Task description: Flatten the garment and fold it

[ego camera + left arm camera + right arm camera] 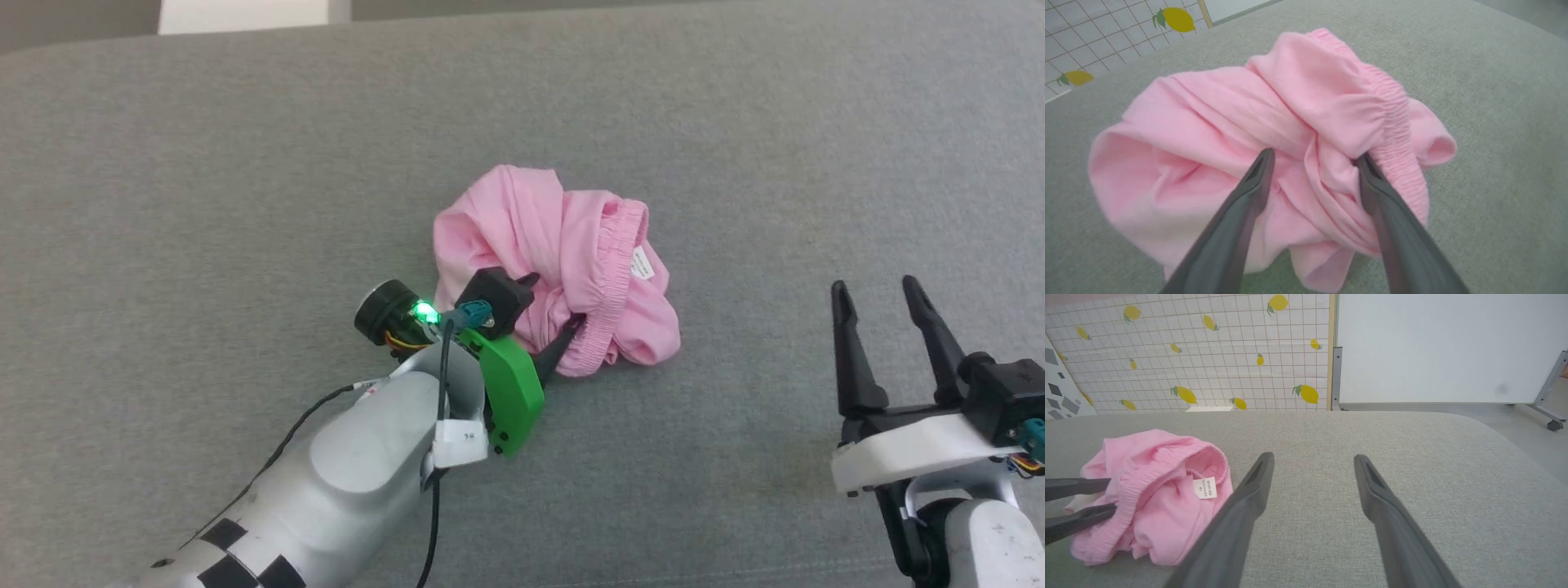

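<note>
1. Pink thin garment (563,269) (1290,122) (1155,498); crumpled in a heap near the middle of the grey surface (735,122); gathered waistband (612,278) (1396,122) curving down its 3 o'clock side in the head view; small white label (642,264) (1205,488) sewn at the band.
2. Left tool (555,304) (1314,157) (1110,495); enters the heap from 7 o'clock; fingers spread, tips pushed into the folds, a ridge of cloth between them; one tip touching the waistband.
3. Right tool (873,286) (1313,457); at 4 o'clock of the garment, well apart from it; fingers spread, pointing to 12 o'clock over bare surface.
4. Backdrop, right wrist view; lemon-printed grid sheet (1208,355) at 11 o'clock; white board (1433,347) at 1 o'clock.
</note>
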`<state>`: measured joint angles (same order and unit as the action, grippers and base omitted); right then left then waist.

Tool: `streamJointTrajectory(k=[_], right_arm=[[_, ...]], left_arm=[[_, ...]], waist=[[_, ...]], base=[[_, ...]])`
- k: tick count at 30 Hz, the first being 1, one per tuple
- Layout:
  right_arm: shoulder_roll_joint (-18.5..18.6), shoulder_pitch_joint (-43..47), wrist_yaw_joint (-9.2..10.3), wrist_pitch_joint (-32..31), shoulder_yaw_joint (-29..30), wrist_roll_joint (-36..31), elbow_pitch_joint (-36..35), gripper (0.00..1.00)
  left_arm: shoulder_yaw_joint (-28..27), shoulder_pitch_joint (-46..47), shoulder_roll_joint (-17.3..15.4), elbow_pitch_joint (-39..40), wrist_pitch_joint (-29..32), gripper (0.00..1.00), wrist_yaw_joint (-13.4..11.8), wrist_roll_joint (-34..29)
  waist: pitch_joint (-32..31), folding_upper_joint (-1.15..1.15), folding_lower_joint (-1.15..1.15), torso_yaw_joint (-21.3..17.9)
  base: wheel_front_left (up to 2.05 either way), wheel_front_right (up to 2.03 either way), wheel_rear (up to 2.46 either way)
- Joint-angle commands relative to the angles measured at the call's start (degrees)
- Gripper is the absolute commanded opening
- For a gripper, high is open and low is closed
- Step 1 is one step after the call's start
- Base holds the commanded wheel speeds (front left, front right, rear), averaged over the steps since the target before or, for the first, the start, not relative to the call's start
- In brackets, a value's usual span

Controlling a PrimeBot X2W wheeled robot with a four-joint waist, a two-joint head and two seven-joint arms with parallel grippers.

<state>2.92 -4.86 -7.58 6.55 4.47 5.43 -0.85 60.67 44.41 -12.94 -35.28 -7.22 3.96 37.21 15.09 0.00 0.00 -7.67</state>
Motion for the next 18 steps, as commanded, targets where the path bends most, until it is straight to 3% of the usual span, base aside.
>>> streamJointTrajectory(k=[1,8,18], right_arm=[[0.0,0.2,0.09,-0.1,0.5,-0.6,-0.2,1.00],[0.8,2.7,0.09,-1.4,3.4,-1.2,-1.0,1.00],[3.7,6.9,0.09,-2.0,3.0,0.6,-3.6,1.00]], left_arm=[[-0.5,0.1,-0.1,-0.5,-1.0,1.00,0.0,-0.1],[-3.9,0.1,-1.9,1.7,-4.7,1.00,0.3,2.6],[-14.0,-6.8,-11.5,12.1,-7.6,1.00,-7.5,4.1]], waist=[[-4.4,0.00,0.00,4.0],[-10.6,0.00,0.00,9.2],[-13.6,0.00,0.00,13.3]], base=[[0.00,0.00,0.00],[0.00,0.00,0.00],[0.00,0.00,0.00]])
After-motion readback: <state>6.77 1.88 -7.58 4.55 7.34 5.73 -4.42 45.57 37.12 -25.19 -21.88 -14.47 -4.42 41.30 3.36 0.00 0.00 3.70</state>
